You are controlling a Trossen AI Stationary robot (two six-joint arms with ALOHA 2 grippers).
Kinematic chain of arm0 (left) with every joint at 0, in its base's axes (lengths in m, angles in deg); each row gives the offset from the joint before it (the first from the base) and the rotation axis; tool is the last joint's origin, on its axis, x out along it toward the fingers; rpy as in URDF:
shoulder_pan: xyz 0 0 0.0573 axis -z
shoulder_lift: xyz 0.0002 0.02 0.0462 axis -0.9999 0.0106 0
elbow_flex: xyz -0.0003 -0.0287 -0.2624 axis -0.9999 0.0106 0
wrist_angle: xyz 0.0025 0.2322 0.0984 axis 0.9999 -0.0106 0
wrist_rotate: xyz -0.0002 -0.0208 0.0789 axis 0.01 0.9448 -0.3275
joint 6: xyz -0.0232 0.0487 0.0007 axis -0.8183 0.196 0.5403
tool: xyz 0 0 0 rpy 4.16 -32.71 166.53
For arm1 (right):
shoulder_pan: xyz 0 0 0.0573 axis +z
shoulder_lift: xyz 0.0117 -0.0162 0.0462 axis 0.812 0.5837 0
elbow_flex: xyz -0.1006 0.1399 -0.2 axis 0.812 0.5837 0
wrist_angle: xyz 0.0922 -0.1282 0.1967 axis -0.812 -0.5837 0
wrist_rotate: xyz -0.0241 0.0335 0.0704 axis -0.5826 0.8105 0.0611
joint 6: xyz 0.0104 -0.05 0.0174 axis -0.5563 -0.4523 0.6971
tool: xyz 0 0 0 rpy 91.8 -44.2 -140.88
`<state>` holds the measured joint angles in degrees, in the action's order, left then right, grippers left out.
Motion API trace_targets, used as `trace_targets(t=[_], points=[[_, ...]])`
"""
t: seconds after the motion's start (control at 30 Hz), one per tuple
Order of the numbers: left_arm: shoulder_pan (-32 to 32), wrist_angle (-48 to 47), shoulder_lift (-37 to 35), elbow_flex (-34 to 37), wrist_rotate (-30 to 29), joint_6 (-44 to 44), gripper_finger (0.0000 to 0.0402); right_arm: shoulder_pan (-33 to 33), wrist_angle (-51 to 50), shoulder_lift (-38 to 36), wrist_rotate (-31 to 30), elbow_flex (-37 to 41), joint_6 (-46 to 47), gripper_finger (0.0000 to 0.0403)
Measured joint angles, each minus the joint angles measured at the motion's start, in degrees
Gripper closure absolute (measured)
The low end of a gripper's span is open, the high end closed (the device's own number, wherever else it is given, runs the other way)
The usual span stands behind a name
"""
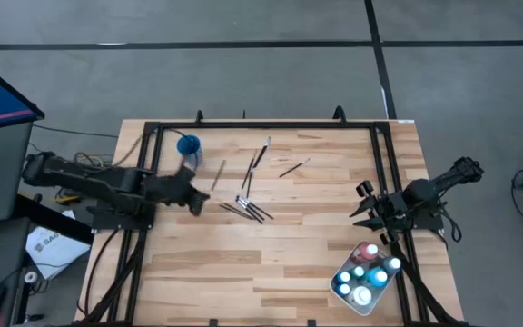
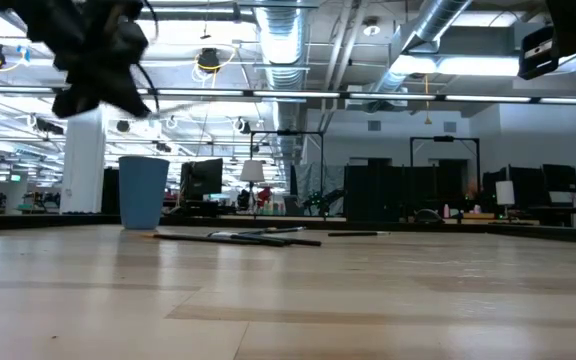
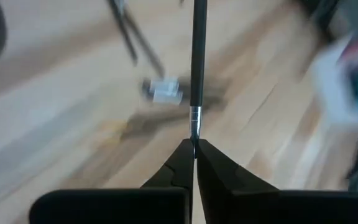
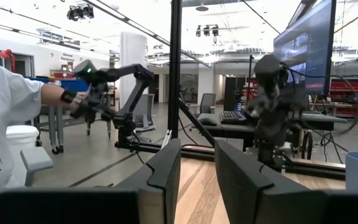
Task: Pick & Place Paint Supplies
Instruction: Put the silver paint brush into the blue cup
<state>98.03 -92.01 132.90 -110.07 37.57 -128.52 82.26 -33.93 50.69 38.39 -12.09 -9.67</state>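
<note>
while the blue cup [image 1: 189,145] stands just behind it, the left gripper [image 1: 198,202] is pinched shut on a paintbrush [image 3: 197,62] whose long axis runs straight out from the fingertips; loose brushes [image 1: 248,209] lie just right; far right, the right gripper [image 1: 363,211] waits part-open, empty, beside the tray [image 1: 346,292] of paint bottles [image 1: 367,271].

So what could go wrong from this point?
The left gripper pinches one paintbrush only by its tip, so it could swing or slip out. The blue cup stands close beside that arm and could get knocked. The brushes left on the table overlap, so later picks may drag neighbours.
</note>
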Motion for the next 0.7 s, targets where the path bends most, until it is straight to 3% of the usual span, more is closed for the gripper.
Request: trace_targets(t=[0.47, 0.7], points=[[-5.03, 2.40, -18.77, -0.09, -13.20, -14.93, 0.0401, 0.01, -0.02, 0.00, 0.00, 0.01, 0.01, 0.0311], [-6.20, 2.34, -21.49, -0.09, -8.49, -25.18, 0.0401, 0.01, -0.02, 0.01, 0.00, 0.02, 0.02, 0.0311]])
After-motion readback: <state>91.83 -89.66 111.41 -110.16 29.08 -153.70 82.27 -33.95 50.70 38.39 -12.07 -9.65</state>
